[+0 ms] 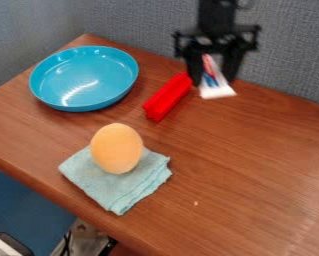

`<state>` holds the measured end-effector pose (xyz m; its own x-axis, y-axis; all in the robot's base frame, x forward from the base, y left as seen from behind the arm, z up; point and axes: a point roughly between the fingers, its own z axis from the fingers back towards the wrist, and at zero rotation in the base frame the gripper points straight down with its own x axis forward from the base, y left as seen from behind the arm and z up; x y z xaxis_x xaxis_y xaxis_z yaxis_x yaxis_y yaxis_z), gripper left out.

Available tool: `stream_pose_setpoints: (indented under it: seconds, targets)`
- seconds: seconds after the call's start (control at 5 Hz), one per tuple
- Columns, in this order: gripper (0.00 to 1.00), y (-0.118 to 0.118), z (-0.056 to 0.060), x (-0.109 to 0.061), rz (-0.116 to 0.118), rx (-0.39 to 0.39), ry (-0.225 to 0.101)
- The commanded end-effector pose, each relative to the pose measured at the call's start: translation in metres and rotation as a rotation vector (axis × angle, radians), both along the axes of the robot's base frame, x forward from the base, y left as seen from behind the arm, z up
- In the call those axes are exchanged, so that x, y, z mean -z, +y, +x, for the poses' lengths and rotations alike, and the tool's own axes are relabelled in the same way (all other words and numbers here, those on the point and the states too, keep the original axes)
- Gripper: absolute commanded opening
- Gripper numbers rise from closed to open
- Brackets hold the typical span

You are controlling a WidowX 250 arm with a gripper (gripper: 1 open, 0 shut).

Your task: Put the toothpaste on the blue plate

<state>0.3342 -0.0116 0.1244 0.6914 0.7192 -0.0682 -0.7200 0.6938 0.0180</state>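
One toothpaste [215,81], one blue plate [84,78], one red block [167,97], one egg [116,147], one teal cloth [118,177]. Fingers [213,66] pinched narrow on toothpaste, tube hanging clear above tabletop [255,170], near back edge. Plate at far left, well apart. Red block lying between plate and tube. Egg resting on cloth, front centre.

- toothpaste [214,78] clamped in gripper [213,73], held clear of table [255,160]
- red block [167,97] seen just below-left of it
- blue plate [83,78] at left, well apart
- egg [116,148] seated on teal cloth [118,175]
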Motion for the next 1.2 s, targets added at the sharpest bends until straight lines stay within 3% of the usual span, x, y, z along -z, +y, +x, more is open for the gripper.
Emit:
stream_pose_setpoints:
  seconds: [0.0,0.4,0.6,1.0]
  targets:
    - [0.0,0.044,0.004,-0.039,-0.005,-0.065,-0.105]
    - [0.0,0.132,0.001,-0.04,0.017,-0.233,-0.116]
    - [0.0,0.164,-0.001,-0.033,0.034,-0.297,-0.114]
    - [0.0,0.191,0.001,-0.003,0.069,-0.329,-0.112]
